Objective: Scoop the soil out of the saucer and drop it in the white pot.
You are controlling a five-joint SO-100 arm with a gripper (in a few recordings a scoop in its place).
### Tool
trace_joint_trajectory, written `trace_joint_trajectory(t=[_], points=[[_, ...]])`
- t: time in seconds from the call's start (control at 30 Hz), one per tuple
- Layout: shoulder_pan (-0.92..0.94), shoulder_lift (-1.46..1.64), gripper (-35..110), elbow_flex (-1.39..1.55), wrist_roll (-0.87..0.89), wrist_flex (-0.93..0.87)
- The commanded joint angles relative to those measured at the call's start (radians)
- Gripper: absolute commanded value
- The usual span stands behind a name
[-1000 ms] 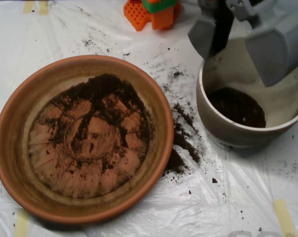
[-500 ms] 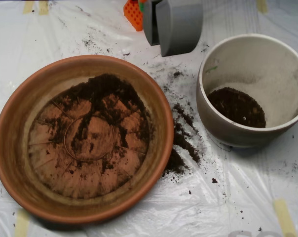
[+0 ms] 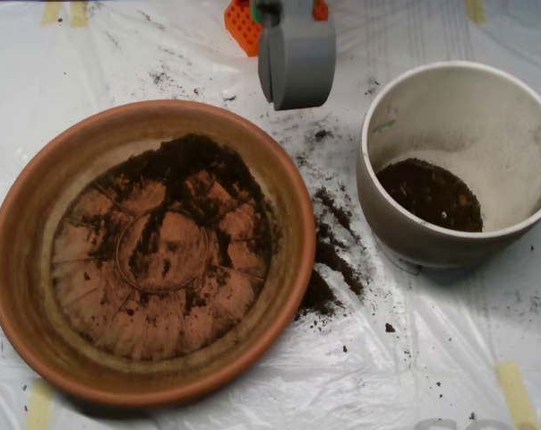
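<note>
Looking down, you see the table (image 3: 91, 63) under a crinkly white plastic sheet, and the saucer (image 3: 20, 269) is the biggest thing on it. Use the saucer as your marker for everything else.

Inside the saucer, the soil (image 3: 176, 170) lies mostly in the far half, as a dark patch with thin smears running toward the middle. The near half of the saucer's floor is almost bare, so you can see its ridges. Plenty of soil is left to move.

The white pot (image 3: 405, 228) stands to the right of the saucer, apart from it. It has a dark heap of soil at its bottom already, so some of the job looks done.

Your claw (image 3: 296, 63) hangs above the table past the far right edge of the saucer, between the saucer and the pot but closer to the saucer. Its two grey halves look pressed together, so it seems shut, and no soil shows on it.

Some spilled soil (image 3: 329, 255) lies on the sheet just beside the saucer's right rim, in the gap before the pot.

My guess is you are between scoops, coming for another load. Next you need to bring the claw over the saucer's far half, open it up, and push down into the thickest dark part. Close it slowly so the crumbs stay in. Lift it high enough to clear the saucer's rim.
</note>
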State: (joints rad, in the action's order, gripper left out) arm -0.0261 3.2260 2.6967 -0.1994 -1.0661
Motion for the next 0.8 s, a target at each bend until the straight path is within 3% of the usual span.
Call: trace_joint_trajectory(t=[0.0, 0.47, 0.77], points=[[-0.006, 0.080, 0, 0.061, 0.032, 0.040], [-0.204, 0.123, 0, 0.330, 0.135, 0.083], [-0.207, 0.123, 0, 0.385, 0.123, 0.118]])
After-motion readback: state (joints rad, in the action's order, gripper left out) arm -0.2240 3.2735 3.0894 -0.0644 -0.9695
